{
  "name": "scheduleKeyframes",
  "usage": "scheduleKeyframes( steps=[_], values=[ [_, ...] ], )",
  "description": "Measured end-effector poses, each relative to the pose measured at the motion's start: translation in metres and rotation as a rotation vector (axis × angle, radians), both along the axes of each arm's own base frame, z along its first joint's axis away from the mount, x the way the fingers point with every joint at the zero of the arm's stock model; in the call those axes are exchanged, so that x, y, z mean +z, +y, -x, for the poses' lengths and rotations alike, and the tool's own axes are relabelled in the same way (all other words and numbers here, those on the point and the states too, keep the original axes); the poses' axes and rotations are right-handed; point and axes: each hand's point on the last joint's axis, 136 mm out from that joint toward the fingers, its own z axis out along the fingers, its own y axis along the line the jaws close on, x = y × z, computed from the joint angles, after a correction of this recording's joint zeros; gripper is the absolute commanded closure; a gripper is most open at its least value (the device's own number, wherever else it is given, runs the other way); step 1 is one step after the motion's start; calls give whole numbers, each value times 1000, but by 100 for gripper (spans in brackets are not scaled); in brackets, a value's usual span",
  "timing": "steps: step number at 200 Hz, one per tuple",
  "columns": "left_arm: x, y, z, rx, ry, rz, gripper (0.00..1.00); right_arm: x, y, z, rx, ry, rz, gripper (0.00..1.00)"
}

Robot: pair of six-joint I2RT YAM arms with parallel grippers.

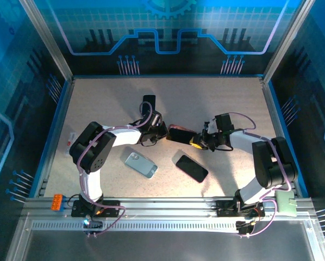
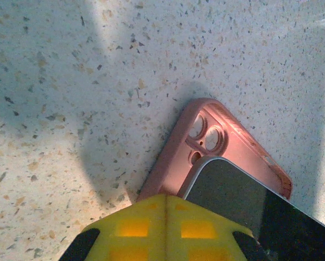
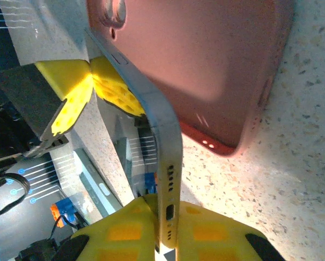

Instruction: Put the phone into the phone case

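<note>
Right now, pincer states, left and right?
Left pincer: closed, nothing between its fingers, tips beside the phone.
Right pincer: closed on the phone's end.

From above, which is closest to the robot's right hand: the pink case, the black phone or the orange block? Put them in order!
1. Pink case, right beside the right hand, mid-table.
2. Black phone, lying nearer the arm bases.
3. Orange block, far off on the left rail.

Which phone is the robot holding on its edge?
The silver-edged phone by the pink case, pinched in the right fingers; the black phone lies flat, alone.
</note>
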Motion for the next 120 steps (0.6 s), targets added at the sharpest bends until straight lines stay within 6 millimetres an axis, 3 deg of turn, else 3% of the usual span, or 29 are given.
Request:
scheduleKeyframes(
  steps=[120],
  values=[
    [2, 3, 0, 3, 1, -2, 96, 15, -12, -23, -60, -41, -32, 94]
  ],
)
